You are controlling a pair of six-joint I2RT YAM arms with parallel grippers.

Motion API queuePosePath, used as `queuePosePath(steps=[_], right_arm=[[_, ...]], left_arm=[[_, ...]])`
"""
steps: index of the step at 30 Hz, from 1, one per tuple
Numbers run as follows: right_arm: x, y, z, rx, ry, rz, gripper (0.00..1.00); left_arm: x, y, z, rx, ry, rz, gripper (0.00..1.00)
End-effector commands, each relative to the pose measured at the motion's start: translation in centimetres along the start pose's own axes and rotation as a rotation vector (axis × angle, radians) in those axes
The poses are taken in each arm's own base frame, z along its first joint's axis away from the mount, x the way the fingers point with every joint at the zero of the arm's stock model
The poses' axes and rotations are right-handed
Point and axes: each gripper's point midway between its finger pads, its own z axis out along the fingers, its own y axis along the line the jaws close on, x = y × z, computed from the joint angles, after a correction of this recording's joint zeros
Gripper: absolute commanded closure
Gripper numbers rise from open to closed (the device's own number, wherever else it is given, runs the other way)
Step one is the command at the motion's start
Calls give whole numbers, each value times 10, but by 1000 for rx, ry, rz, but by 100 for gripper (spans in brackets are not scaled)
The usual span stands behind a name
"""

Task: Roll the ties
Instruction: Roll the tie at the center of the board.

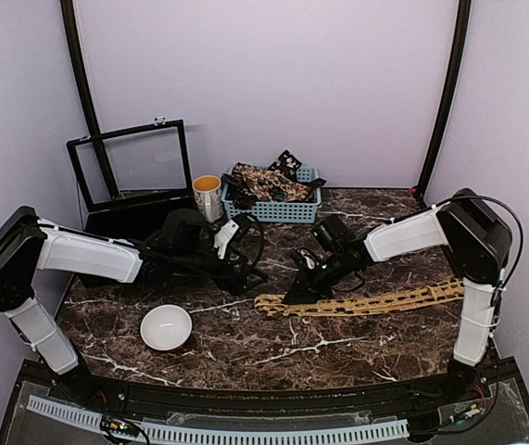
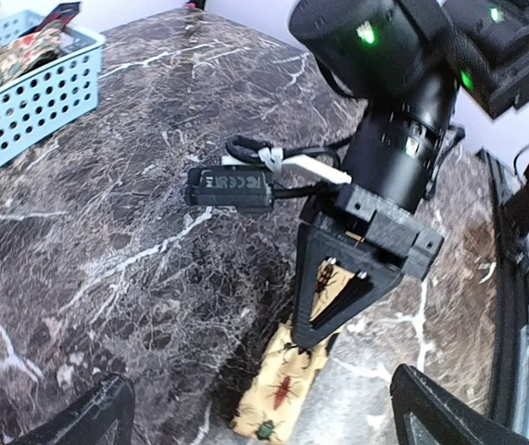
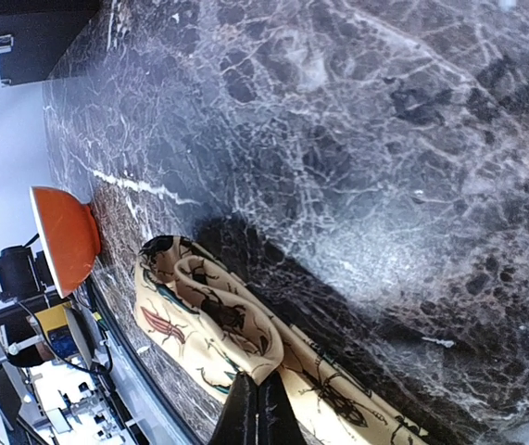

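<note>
**Rolling step, at its start.** The tan tie point(image 1: 366, 301) was laid flat on the table point(image 1: 245, 357), stretched away to the right of the bowl point(image 1: 166, 326). Its nearer end was curled into a first loose fold a little right of the bowl. The right gripper point(image 3: 257, 413) was closed tight on that fold (the fabric was seen rising into the shut fingertips in the right wrist view). The left gripper point(image 2: 264, 422) was spread to its widest and held nothing. It was poised right of the bowl, with the tie's tip framed between its fingers; contact could not be told. No coil had been formed, so the task was judged barely begun. The other ties point(image 1: 269, 181) were heaped in the basket point(image 1: 278, 211), behind the bowl and to its right.

The next move was judged to call for the pinched fold to be turned over onto the flat strip. The left gripper would be brought in to pin the turn against springing open.

Room was limited at the fold, where the two grippers were crowded together. The tie's far end lay near the table's right edge, well away from the bowl. Open marble was available in front of the fold, right of the bowl.
</note>
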Motion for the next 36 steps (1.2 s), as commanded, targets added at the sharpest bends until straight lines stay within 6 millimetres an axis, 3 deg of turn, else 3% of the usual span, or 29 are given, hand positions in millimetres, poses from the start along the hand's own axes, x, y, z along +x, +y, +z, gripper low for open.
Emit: queuePosePath(steps=[1, 6, 11, 17, 20, 23, 26, 30, 36], right_arm=[[-5, 17, -6, -40, -9, -72, 100], [-5, 17, -7, -41, 1, -77, 100], [-4, 15, -8, -42, 8, -74, 100], [-2, 15, -8, -56, 17, -74, 100], [-3, 17, -9, -65, 17, -74, 100], [-3, 18, -11, -70, 20, -71, 99], [-2, 22, -13, -79, 21, -68, 86], [-3, 29, -11, -108, 26, -51, 68], [4, 32, -2, -116, 51, -44, 67]], left_arm=[[8, -19, 17, 93, -3, 224, 1], [35, -28, 43, 197, 59, 325, 4], [47, -27, 62, 223, 49, 367, 6], [70, -25, 84, 210, 98, 434, 16], [84, -31, 86, 224, 138, 482, 23], [98, -27, 82, 205, 175, 498, 44], [108, -21, 78, 176, 208, 511, 57], [111, -17, 75, 148, 215, 500, 64], [112, -16, 74, 141, 220, 472, 65]])
